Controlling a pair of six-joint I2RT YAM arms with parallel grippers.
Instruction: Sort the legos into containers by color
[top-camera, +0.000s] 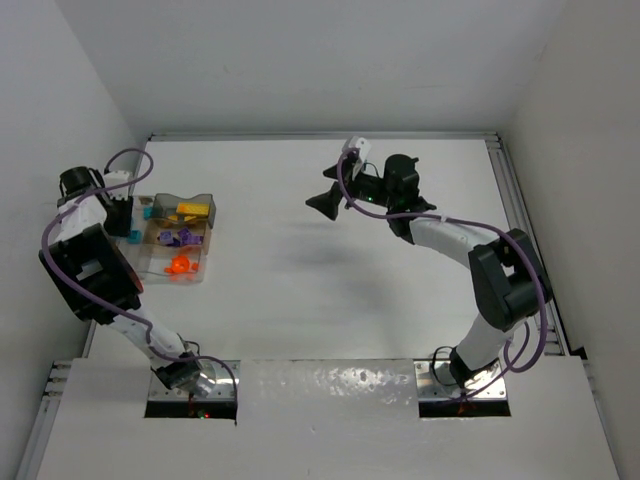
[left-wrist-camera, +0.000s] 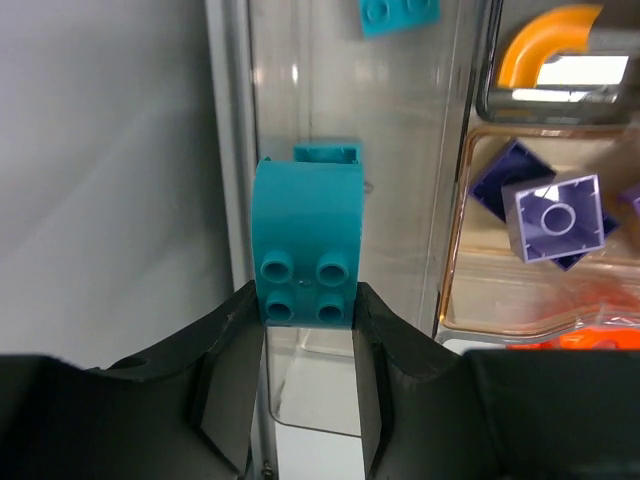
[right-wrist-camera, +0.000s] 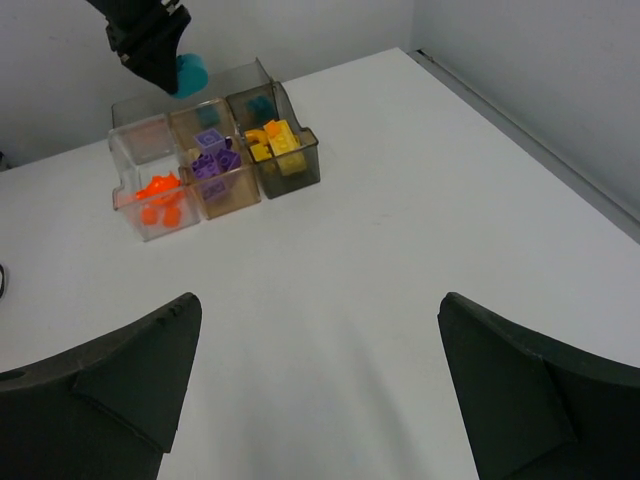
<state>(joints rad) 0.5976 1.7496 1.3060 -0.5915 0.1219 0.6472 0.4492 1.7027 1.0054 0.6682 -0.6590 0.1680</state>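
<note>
Holding: left gripper (left-wrist-camera: 308, 305) pinches the teal brick (left-wrist-camera: 305, 245) at its studded end, jaws closed on it.
Teal brick: hangs over the containers (right-wrist-camera: 292, 180) at the upper left of the right wrist view. In the left wrist view it sits above a clear bin lane, with another teal piece (left-wrist-camera: 398, 12) at that frame's top edge.
Containers: orange legos (right-wrist-camera: 160, 195), purple legos (right-wrist-camera: 215, 160) and yellow legos (right-wrist-camera: 278, 140) each lie in their own bin. The group sits at the left of the top view.
Done: we judge the sort nearly finished; no loose legos show on the table (top-camera: 330, 290).
Left to do: drop this brick in with the teal; likely the last one.
Right gripper (right-wrist-camera: 318, 300): jaws wide apart, holding nothing, upper centre of the top view, well apart from the containers.
Edges: containers sit close to the left wall (top-camera: 60, 100); bin walls are just beside the brick.
Room: we have open table to the right of the containers.
</note>
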